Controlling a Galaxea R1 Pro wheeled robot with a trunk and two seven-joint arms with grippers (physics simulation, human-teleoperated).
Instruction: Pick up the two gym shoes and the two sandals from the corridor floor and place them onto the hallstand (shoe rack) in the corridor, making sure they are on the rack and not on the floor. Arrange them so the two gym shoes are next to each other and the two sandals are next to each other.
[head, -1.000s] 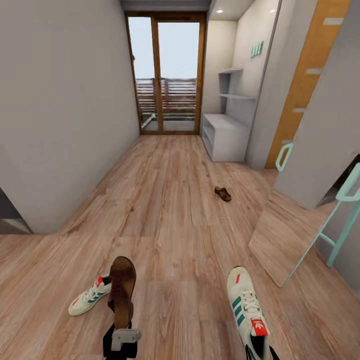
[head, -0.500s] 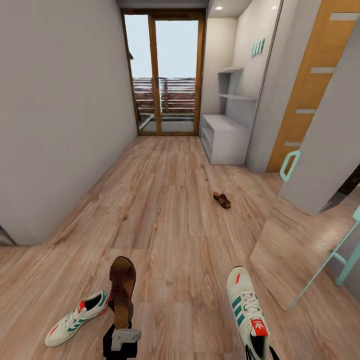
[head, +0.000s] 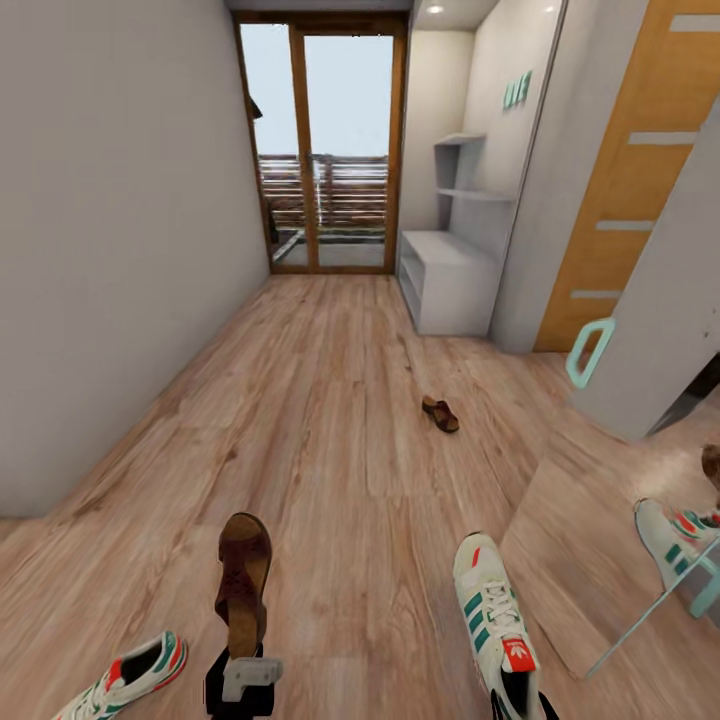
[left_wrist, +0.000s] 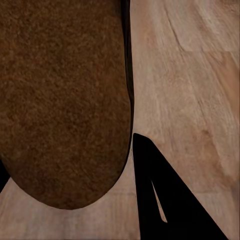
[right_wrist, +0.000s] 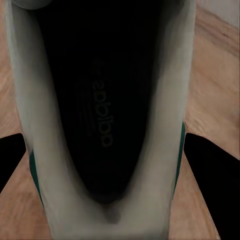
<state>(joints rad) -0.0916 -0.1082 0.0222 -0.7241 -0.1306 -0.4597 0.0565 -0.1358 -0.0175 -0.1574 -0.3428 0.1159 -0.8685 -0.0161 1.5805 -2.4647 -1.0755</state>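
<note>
The hallstand (head: 447, 280) stands in the upper right of centre, well ahead of both arms along the corridor floor (head: 330, 400). The right gripper (head: 517, 700) is clamped on a gym shoe (head: 492, 615) at lower right, toe pointing up-frame toward the rack. The left gripper (head: 240, 675) grips a sandal (head: 243, 580) at lower left, its long axis running likewise.

Grey-walled corridor — glazed wooden door (head: 322, 145) at its end, orange door (head: 628, 190) and leaning mirror (head: 610, 520) alongside.
</note>
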